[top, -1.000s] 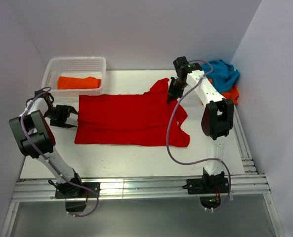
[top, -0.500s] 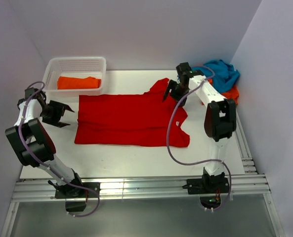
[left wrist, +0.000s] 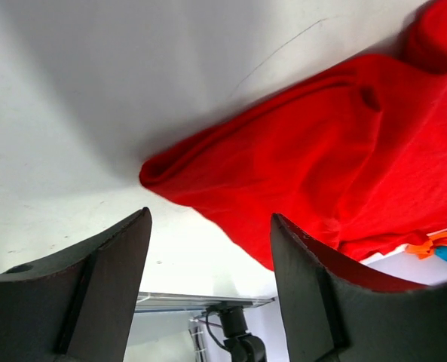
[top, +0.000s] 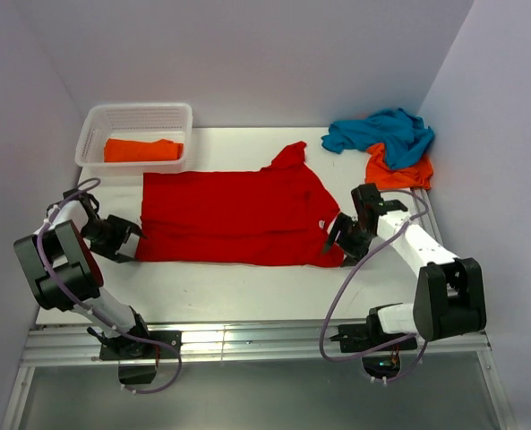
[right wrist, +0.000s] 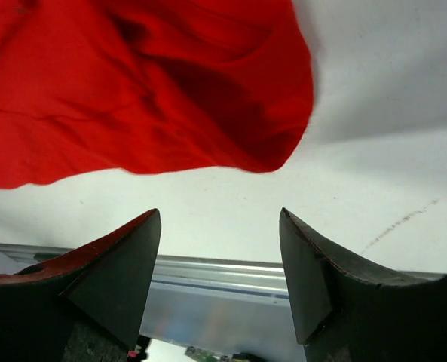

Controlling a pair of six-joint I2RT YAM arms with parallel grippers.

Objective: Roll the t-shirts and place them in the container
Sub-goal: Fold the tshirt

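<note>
A bright red t-shirt (top: 234, 215) lies spread flat in the middle of the white table, one sleeve (top: 292, 157) pointing to the back. My left gripper (top: 129, 240) is open and low at the shirt's near left corner (left wrist: 298, 151), its fingers (left wrist: 95, 286) empty. My right gripper (top: 332, 242) is open at the near right corner (right wrist: 148, 90), just short of the cloth, holding nothing. An orange t-shirt (top: 142, 150) lies folded in the basket. A teal t-shirt (top: 381, 130) sits crumpled at the back right, on top of another orange t-shirt (top: 398, 170).
The white lattice basket (top: 95, 125) stands at the back left. Aluminium rails (top: 247, 340) run along the table's near edge and a shorter one (top: 444, 269) down the right side. Pale walls close in on three sides.
My right gripper opened, let go of the far sleeve and swung down to the shirt's near right corner. The left gripper pulled away to the left, then came back to the near left corner.
</note>
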